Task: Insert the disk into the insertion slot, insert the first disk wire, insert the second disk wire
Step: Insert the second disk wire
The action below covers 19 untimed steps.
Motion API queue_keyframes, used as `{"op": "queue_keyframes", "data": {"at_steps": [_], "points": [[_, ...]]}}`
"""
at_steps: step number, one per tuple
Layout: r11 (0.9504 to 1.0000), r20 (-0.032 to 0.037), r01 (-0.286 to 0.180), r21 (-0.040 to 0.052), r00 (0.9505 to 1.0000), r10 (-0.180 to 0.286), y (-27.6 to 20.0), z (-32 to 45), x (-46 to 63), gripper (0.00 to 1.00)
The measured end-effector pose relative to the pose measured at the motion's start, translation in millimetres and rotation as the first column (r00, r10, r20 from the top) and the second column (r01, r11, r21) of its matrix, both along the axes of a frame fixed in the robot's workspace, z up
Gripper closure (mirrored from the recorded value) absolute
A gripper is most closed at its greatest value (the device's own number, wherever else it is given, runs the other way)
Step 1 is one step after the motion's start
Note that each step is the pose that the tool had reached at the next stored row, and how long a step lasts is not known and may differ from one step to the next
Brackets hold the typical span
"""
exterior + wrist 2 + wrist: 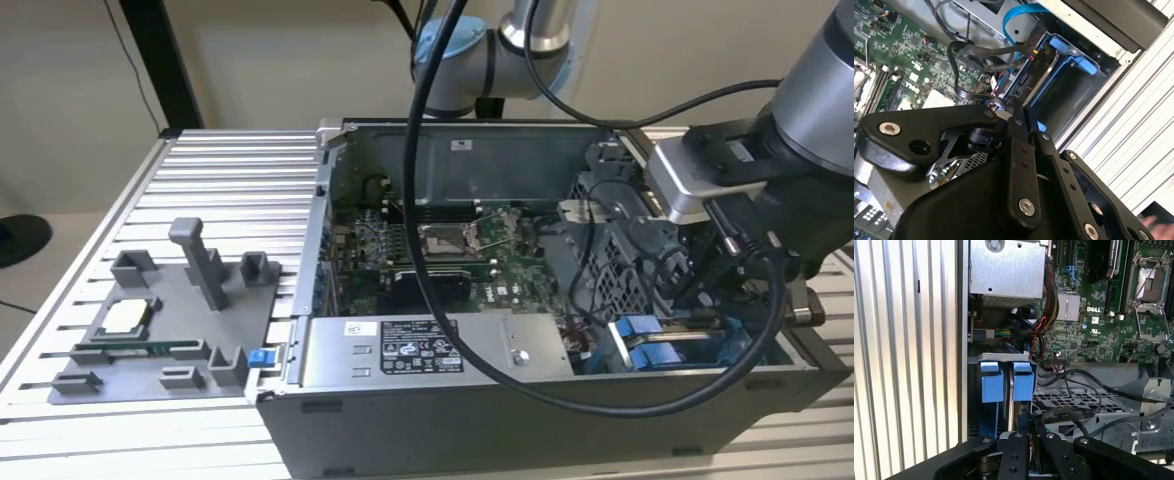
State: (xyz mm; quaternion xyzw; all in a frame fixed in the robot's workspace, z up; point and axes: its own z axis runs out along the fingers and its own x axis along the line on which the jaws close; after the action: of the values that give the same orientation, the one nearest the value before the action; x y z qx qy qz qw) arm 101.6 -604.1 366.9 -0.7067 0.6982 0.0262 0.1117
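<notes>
The gripper (pixel 1019 117) is seen with its black fingers (pixel 1014 450) drawn close together, pinched on a small black connector at the end of a dark wire (pixel 979 50); this grip is clearest in the second wrist view. The connector is held right at the rear edge of the disk (pixel 1026 80), which is seated in the insertion slot (pixel 999 357) between blue rails (pixel 991 385). In the exterior view, the slot (pixel 667 345) lies at the open computer case's (pixel 534 400) corner toward the exterior view's right, beside the grey power-supply box (pixel 427 350).
</notes>
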Motion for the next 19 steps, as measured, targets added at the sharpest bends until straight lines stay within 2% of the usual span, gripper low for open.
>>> {"op": "queue_keyframes", "data": {"at_steps": [2,7,12,15,19], "points": [[1.0,0.0088,0.0,-0.0001,1.0,0.0,0.0,-1.6,0.0,1.0],[1.0,0.0451,0.0,-0.0027,0.999,0.0,0.2,-5.5,0.0,1.0],[1.0,0.0704,0.003,-0.0061,0.9975,-0.002,0.4,-9.8,0.0,1.0],[1.0,0.0774,0.004,-0.0066,0.997,-0.004,0.4,-11.2,0.1,1.0],[1.0,0.0778,0.005,-0.0066,0.997,-0.004,0.4,-11.4,0.0,1.0]]}}
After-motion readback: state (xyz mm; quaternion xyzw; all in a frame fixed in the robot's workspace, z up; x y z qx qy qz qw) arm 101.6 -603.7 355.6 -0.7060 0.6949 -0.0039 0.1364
